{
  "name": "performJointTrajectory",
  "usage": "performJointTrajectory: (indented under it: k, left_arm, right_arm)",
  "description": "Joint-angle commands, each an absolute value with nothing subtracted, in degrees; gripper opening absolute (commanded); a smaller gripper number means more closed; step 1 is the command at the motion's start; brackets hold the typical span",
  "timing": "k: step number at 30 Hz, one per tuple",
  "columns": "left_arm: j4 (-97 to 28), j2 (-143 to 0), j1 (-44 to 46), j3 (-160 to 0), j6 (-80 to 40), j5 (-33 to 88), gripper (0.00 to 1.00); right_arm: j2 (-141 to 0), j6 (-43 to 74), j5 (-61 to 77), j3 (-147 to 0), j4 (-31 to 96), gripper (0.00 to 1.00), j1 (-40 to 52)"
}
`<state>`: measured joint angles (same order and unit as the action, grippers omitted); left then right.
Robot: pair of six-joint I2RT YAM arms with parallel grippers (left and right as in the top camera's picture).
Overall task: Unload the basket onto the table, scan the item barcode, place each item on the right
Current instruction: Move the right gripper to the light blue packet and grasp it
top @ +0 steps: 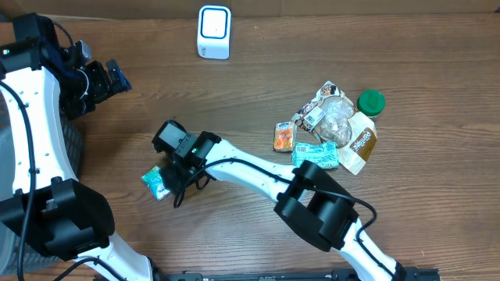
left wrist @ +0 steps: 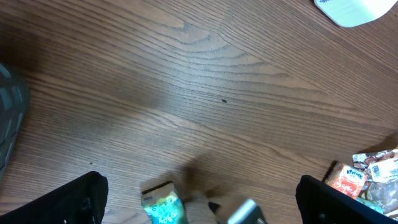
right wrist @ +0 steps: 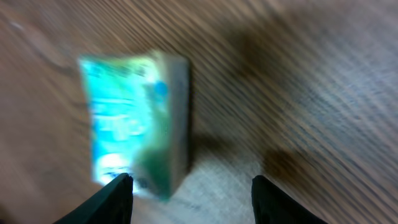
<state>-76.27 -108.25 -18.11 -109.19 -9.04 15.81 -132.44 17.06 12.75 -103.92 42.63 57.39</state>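
Item 1. Right gripper, seen from its own wrist camera: two dark fingers at the bottom edge of the frame. The jaws stand apart, wider than the item below them, and are not clamped on anything.

Item 2. Green carton, the item to be scanned. It lies on the wooden table under the right gripper, on the left half of the table and well apart from the scanner. The left-hand finger overlaps its lower edge (the view is blurred, so contact cannot be told). The other finger is clear of it.

Item 3. Left gripper, at the far left, raised over bare wood. Its jaws are spread fully wide, with nothing between them.

Item 4. White scanner, at the far edge of the table near the centre.

Item 5. Cluster of goods on the right of the table, touching or overlapping one another:
- small orange carton
- teal packet
- printed snack bag
- brown pouch
- green-capped bottle, furthest right
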Motion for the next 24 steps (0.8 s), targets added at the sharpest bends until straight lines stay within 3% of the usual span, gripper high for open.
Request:
performJointTrajectory:
  k: [1, 5, 7, 15, 21, 24]
  left_arm:
    - [-76.2, -107.7, -18.0, -110.0, -9.4, 16.1, 1.00]
    - [-76.2, -107.7, -18.0, -110.0, -9.4, 16.1, 1.00]
    - [-76.2, -107.7, -18.0, -110.0, -9.4, 16.1, 1.00]
    - [-76.2, -107.7, -18.0, -110.0, -9.4, 16.1, 0.99]
    - [-76.2, -107.7, -18.0, -110.0, -9.4, 16.1, 1.00]
    - [-76.2, -107.7, -18.0, -110.0, -9.4, 16.1, 1.00]
  right_arm:
    - [-132.0, 14.5, 11.2, -104.9, 41.1, 0.58, 58.6]
    - [-132.0, 13.1, 11.2, -104.9, 39.7, 0.58, 58.6]
    - [-132.0, 11.2, 11.2, -104.9, 37.9, 0.47, 58.8]
    - [-132.8, 7.0, 8.8, -104.9, 37.3, 0.41, 60.7]
    - [-133.4, 7.4, 8.6, -104.8, 37.8, 0.06, 60.8]
    - [-133.4, 7.4, 8.7, -105.2, 39.6, 0.04, 60.6]
